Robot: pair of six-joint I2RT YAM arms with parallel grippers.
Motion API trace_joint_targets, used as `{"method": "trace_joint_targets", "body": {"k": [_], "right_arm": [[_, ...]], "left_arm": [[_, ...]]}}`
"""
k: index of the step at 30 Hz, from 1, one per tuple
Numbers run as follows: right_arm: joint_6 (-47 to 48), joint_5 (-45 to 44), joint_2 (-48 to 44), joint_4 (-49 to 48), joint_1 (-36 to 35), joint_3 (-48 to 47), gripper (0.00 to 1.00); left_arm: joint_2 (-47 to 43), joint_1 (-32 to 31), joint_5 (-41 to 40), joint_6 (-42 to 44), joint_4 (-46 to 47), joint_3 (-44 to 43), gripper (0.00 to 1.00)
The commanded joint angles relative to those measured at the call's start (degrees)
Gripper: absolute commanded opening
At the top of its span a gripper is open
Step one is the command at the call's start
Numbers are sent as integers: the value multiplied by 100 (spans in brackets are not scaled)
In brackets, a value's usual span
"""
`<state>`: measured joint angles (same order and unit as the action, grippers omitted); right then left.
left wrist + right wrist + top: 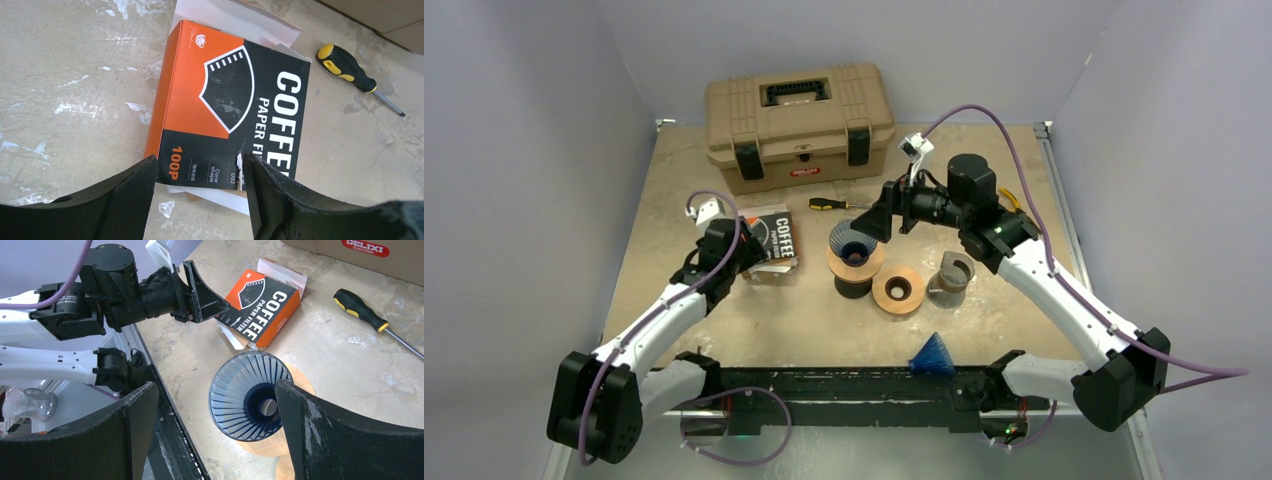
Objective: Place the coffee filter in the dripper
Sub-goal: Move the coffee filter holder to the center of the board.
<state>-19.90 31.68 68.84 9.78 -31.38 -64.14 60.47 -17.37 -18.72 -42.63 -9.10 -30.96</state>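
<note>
The orange and black coffee filter box (774, 240) lies flat on the table left of centre, with a white cardboard flap (220, 196) sticking out of its near end. My left gripper (746, 252) is open and empty, its fingertips at the box's near edge (200, 172). The blue ribbed dripper (854, 245) stands on a wooden ring stand; I see no filter inside it (250, 395). My right gripper (879, 218) is open and empty, hovering just above the dripper, with the dripper between its fingers (215, 405) in the right wrist view.
A tan toolbox (799, 125) stands at the back. A yellow-handled screwdriver (836, 204) lies in front of it. A second wooden ring (898, 290) and a grey cup (951, 278) sit right of the dripper. Another blue cone (932, 355) rests by the front rail.
</note>
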Motion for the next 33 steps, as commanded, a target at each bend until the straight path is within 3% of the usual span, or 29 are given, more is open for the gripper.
{"method": "trace_joint_targets", "body": {"k": [1, 11, 22, 29, 33], "right_arm": [[52, 185, -12, -146, 28, 25, 90], [56, 195, 33, -148, 26, 59, 91], [52, 206, 72, -104, 28, 68, 91], [72, 198, 90, -77, 27, 66, 91], [91, 186, 103, -58, 26, 68, 91]], "left_arm": [[-79, 40, 93, -6, -148, 137, 63], [284, 40, -62, 22, 254, 330, 63], [692, 163, -943, 242, 265, -16, 63], [966, 457, -817, 410, 210, -412, 62], [665, 471, -508, 428, 21, -535, 69]]}}
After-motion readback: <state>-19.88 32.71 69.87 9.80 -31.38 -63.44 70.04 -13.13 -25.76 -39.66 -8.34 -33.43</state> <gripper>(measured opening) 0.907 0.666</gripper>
